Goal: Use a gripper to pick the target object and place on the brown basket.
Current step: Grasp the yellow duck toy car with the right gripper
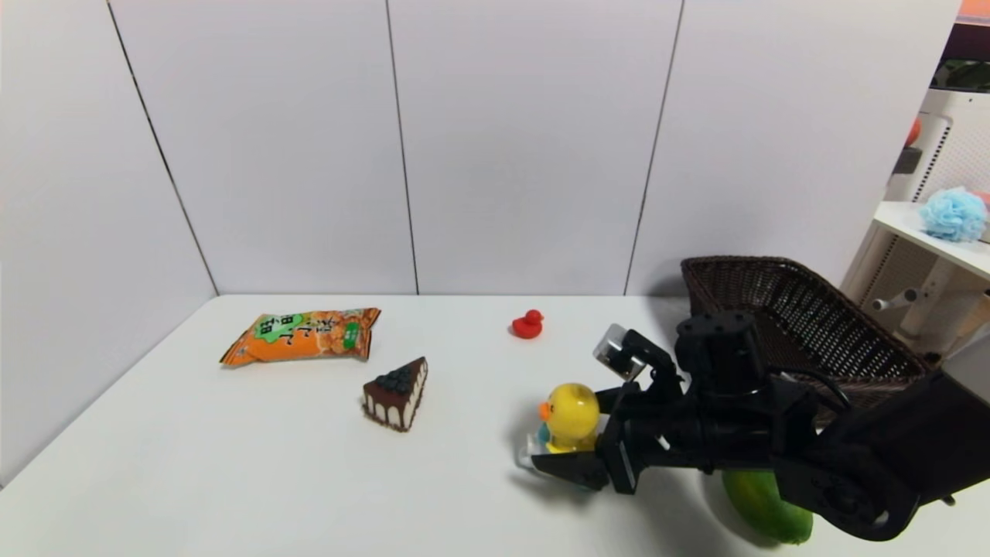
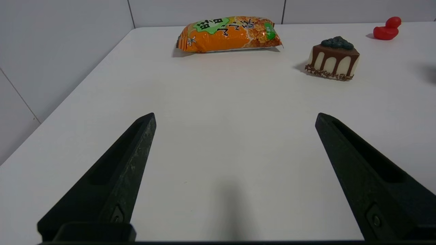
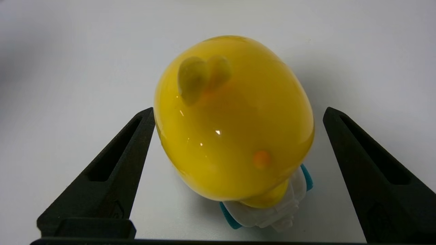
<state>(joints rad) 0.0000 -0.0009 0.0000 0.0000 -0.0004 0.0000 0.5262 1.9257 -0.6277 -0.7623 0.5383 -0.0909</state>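
The yellow duck toy with orange beak and white wheeled base stands on the white table, right of centre. My right gripper is open and low at the table, one finger on each side of the duck. In the right wrist view the duck fills the gap of the right gripper; one finger is almost against its head and the other stands clear. The brown basket stands at the back right, behind the right arm. My left gripper is open and empty over bare table; it does not show in the head view.
An orange snack bag, a chocolate cake slice and a small red duck lie on the table's left and middle. A green object lies under the right arm. A white shelf with a blue puff stands at the far right.
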